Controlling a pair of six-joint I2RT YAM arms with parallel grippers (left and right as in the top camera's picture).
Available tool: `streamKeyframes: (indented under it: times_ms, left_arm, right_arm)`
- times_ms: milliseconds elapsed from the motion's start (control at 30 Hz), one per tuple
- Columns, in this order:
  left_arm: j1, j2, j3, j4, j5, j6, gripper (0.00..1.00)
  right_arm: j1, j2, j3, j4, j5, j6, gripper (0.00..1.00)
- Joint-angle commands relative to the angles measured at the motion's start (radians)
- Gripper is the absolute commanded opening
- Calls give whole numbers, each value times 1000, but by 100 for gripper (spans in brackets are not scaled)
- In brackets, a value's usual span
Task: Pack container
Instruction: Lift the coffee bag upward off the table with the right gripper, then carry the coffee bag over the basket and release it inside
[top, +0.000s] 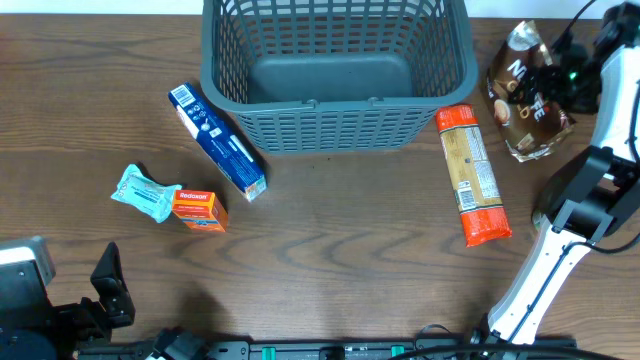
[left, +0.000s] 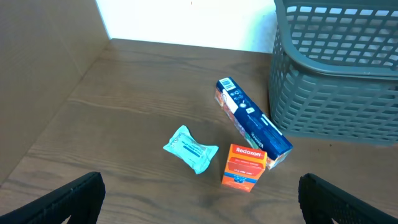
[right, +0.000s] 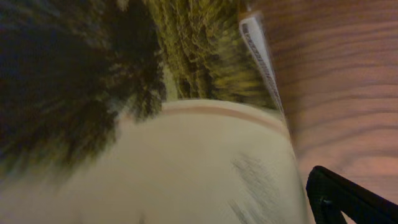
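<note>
at the far middle of the wooden table (top: 340, 230) sits the large dark grey slotted plastic basket (top: 330, 128). the left gripper (left: 200, 182) hangs near the front-left corner, fingers spread wide. the right gripper (top: 563, 80) is close against a glossy brown coffee bag (top: 522, 100) right of the basket; its grip cannot be told.

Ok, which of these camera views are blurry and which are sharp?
Right wrist: badly blurred, a brown and cream glossy bag fills the frame, too close to focus. Left wrist: sharp, with a blown-out white patch at the top. Overhead: sharp, evenly lit.
</note>
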Motion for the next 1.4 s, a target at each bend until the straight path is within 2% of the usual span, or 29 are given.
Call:
streamKeyframes:
  times_ms: [0,33,100,167,267,300,467,600,833,1067,1367]
  left_arm:
    - [-1,9,7,-3,-8,-9,99]
    - [-1,9,7,-3,-8,-9,99]
    - [-1,9,7,-3,-8,-9,99]
    - [-1,9,7,-3,-8,-9,98]
    - [-1,9,7,-3,-8,-9,99]
    - [-1,9,7,-3,-8,-9,99]
    - [-1,9,7,-3,-8,-9,99]
    - [-1,9,7,-3,-8,-9,99]
    - [-1,9,7,-3,-8,-9,99]
    - [-1,9,7,-3,-8,-9,98]
    - [-1,9,7,-3,-8,-9,99]
  right_arm:
    - [21,-5,-97,57,39,4,98]
    - [26,-5,-123,78,51,4,95]
    - [33,-5,-166,109,77,5,78]
    - [37,-5,-201,136,119,29,39]
    - [38,-5,-215,142,125,42,9]
    - [39,-5,-215,143,125,47,1]
    - [39,-6,-165,107,89,62,1]
    - [39,-13,-38,55,10,68,1]
    - [40,-26,347,-26,-84,148,1]
    - [77,-107,673,10,-243,269,1]
    - [280,-274,742,177,-246,380,1]
